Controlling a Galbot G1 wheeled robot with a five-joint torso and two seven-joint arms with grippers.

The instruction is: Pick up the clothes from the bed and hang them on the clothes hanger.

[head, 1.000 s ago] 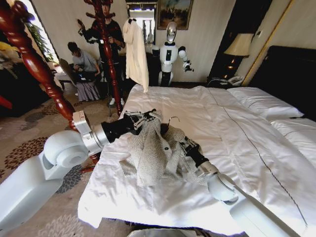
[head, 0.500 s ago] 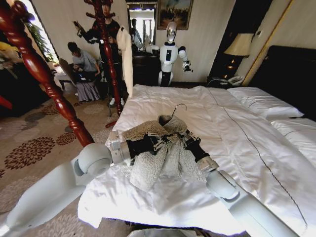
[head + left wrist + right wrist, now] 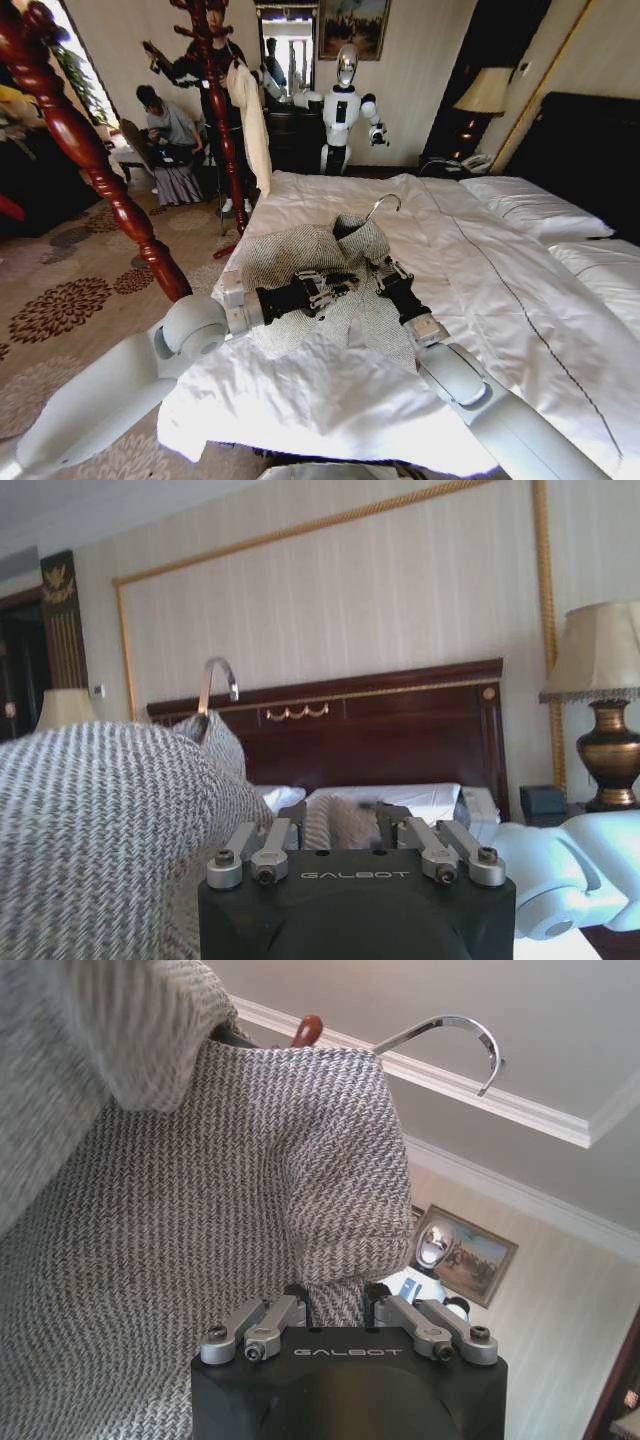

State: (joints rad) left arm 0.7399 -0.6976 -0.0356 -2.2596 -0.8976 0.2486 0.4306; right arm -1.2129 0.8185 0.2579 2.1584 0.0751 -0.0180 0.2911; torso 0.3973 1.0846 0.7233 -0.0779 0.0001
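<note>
Over the white bed (image 3: 520, 300), your left gripper (image 3: 335, 287) is opening and your right gripper (image 3: 385, 272) has jaws clamped on the tweed jacket (image 3: 300, 262), hanger hook (image 3: 385, 203) poking from its collar.

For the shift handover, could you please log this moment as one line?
jacket: on hanger, lifted over bed | left gripper: opening | right gripper: shut on jacket

Grey-beige woven jacket (image 3: 300, 262) on a plain white bed (image 3: 480, 290).
The jacket's tweed weave mixes pale and dark threads; its hanger (image 3: 440, 1035) has a shiny silver hook. Both grippers are black with silver metal links.
</note>
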